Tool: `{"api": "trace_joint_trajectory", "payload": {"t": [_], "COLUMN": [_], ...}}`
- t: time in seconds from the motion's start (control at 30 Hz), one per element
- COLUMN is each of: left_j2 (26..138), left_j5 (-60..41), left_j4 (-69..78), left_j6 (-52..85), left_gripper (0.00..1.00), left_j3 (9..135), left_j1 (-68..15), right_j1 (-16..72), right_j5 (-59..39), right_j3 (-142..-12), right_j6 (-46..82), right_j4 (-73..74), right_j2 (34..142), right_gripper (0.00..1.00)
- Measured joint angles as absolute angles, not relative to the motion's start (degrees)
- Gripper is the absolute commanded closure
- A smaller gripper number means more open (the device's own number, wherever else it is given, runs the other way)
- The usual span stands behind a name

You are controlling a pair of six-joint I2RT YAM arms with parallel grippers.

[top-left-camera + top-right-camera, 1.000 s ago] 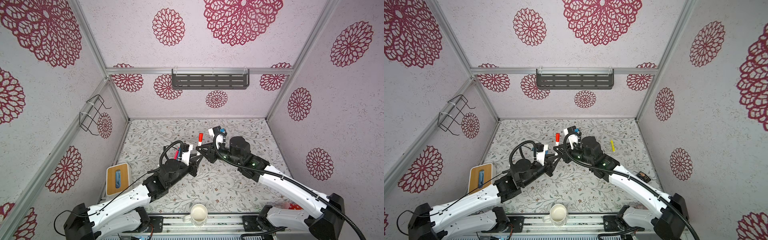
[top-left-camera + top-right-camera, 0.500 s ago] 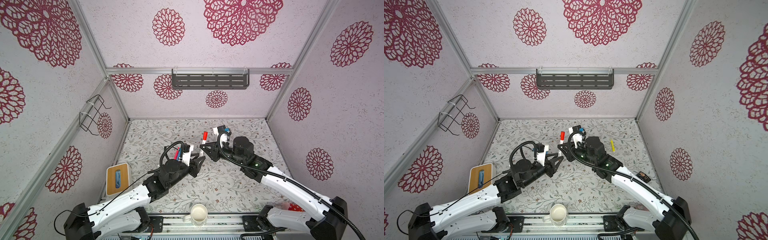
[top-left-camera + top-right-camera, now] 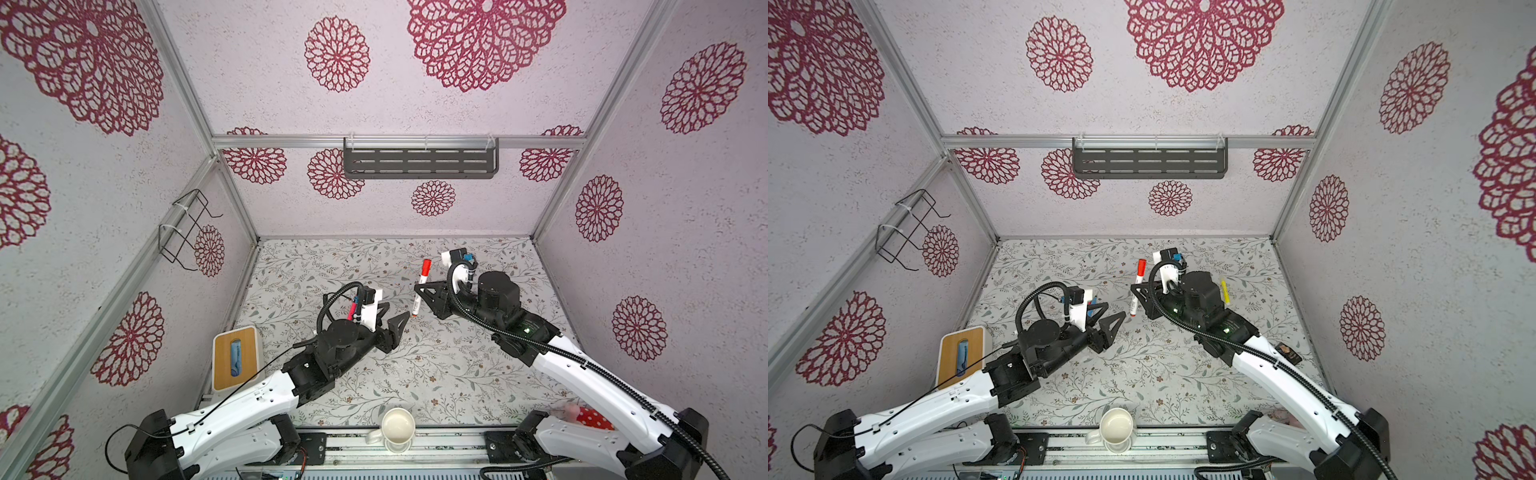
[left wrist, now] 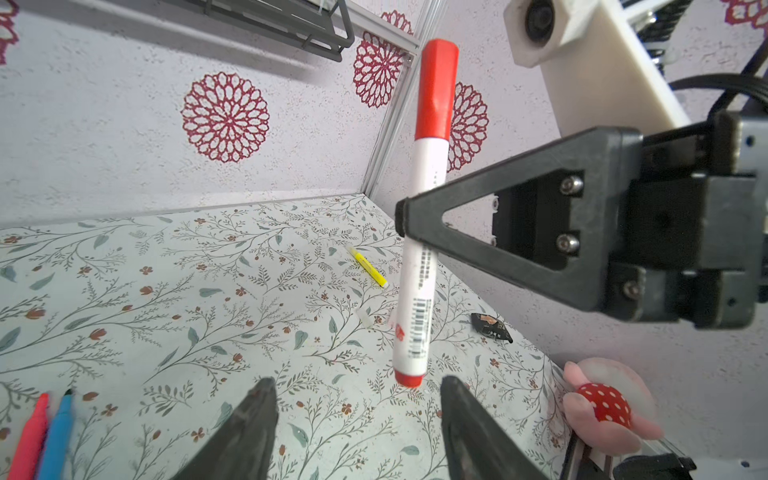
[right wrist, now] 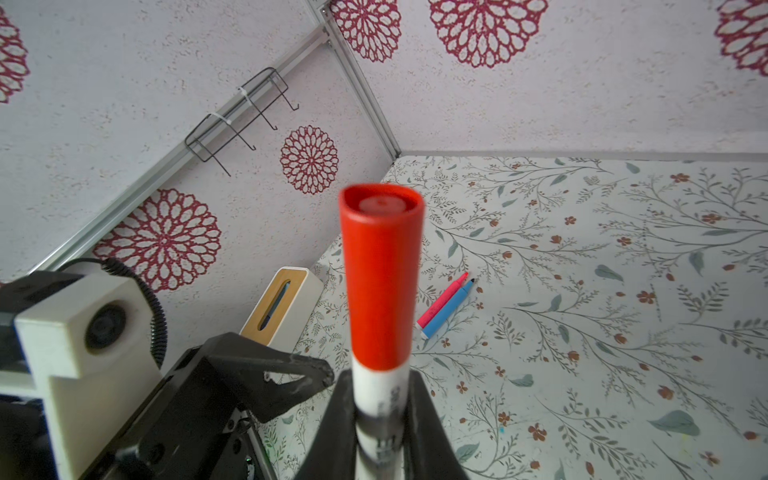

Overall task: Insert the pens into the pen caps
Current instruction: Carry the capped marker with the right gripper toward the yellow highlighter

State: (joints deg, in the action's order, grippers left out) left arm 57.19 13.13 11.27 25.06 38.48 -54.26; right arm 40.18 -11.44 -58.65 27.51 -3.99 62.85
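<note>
My right gripper (image 3: 419, 289) is shut on the white barrel of a white-and-red pen (image 3: 420, 293), held above the table and tilted. A red pen cap (image 4: 436, 91) sits on its upper end. In the right wrist view the pen (image 5: 380, 399) stands between both fingers. My left gripper (image 4: 357, 386) is open and empty, just below the pen's red lower end, apart from it. A yellow pen (image 3: 1225, 291) lies at the right. A pink pen (image 5: 442, 299) and a blue pen (image 5: 449, 309) lie side by side at the left. A small pale cap (image 4: 365, 318) lies on the table.
A white box with a wooden lid (image 3: 235, 357) stands at the left wall. A white cup (image 3: 399, 428) sits at the front edge. A black wrapper (image 4: 492, 328) and a plush toy (image 4: 602, 403) lie by the right wall. A dark shelf (image 3: 419, 162) hangs on the back wall.
My left gripper has opened and let go of the pen's lower end. My right gripper has carried the capped pen a little to the right.
</note>
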Motion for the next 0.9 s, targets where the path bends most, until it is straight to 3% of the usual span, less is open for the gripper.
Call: {"api": "trace_joint_trajectory", "payload": {"t": [0.57,0.9], "left_j2": [57.67,57.82], "left_j5": [18.85,19.09], "left_j4": [7.77,5.45], "left_j6": [24.62,24.67], "left_gripper": [0.35,0.35], "left_j3": [39.72,39.94], "left_j1": [-54.26,-54.26], "right_j1": [28.51,22.31], "right_j5": [-3.66,-0.67], "right_j3": [-66.89,-71.29], "right_j6": [22.5,19.44], "right_j4": [-21.93,-29.47], "right_j2": [62.08,68.64], "right_gripper": [1.0,1.0]}}
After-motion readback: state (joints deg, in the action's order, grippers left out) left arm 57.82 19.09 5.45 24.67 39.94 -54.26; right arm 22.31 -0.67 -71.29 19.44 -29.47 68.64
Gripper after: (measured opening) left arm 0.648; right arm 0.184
